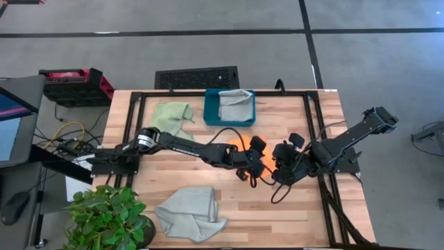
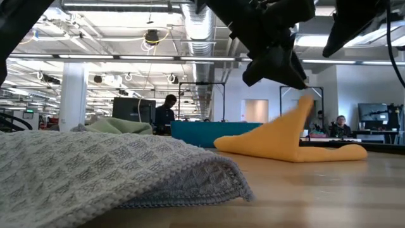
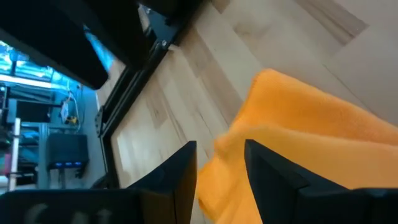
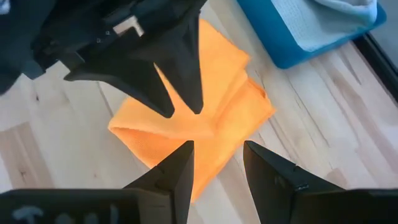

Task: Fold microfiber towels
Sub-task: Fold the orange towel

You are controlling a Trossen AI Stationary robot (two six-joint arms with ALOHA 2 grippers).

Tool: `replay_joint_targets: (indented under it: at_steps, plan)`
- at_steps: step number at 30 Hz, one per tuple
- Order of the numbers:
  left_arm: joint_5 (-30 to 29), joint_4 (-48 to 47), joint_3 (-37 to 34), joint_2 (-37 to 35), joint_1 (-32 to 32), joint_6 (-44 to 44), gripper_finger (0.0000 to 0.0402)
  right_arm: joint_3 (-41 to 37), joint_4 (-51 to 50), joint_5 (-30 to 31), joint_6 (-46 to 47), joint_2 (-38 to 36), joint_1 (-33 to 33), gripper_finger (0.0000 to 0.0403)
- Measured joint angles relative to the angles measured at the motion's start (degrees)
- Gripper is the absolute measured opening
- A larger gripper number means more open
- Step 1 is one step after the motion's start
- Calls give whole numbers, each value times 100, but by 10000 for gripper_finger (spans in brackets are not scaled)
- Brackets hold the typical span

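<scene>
The orange towel (image 1: 240, 146) lies folded over on the wooden table's middle; it also shows in the low view (image 2: 285, 142) and the right wrist view (image 4: 217, 93). My left gripper (image 1: 254, 157) stands over it, part open; it also shows in the right wrist view (image 4: 182, 111). My right gripper (image 4: 217, 165) is open just to the right of it (image 1: 281, 167), above the towel's near part; I cannot tell whether it touches. A pale grey towel (image 1: 191, 214) lies crumpled near the front edge. A light green towel (image 1: 172, 114) lies at the far left. Another grey towel (image 1: 236, 103) lies in the teal tray (image 1: 211, 111). My left gripper holds its two fingers apart above the orange towel (image 3: 229, 144), coming from above at a slant. Part of the towel is drawn up into a peak (image 2: 305, 104) below the fingers. The rest of the towel (image 2: 329, 152) lies on the table.
A black metal frame (image 1: 132, 125) runs along the table's left, far and right sides. A potted plant (image 1: 107, 215) stands at the near left corner. Bare wood (image 1: 277, 215) lies toward the front right. People show in the room behind in the low view (image 2: 166, 111).
</scene>
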Motion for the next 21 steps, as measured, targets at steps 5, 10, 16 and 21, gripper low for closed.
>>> replay_joint_targets:
  at_steps: [5,10,16,21]
  plan:
    - [-35,-153,2,0,-28,1,128,0,51,-28,34,2,0,161]
    - [-581,-893,-4,-271,-46,-628,128,-56,94,-101,-86,1,32,161]
    - [-422,-2366,0,-1017,-77,-1637,128,-931,897,-344,-1129,2,346,161]
    - [-449,-3051,2,-1654,-175,-2304,128,-1700,2265,-395,-1670,7,338,161]
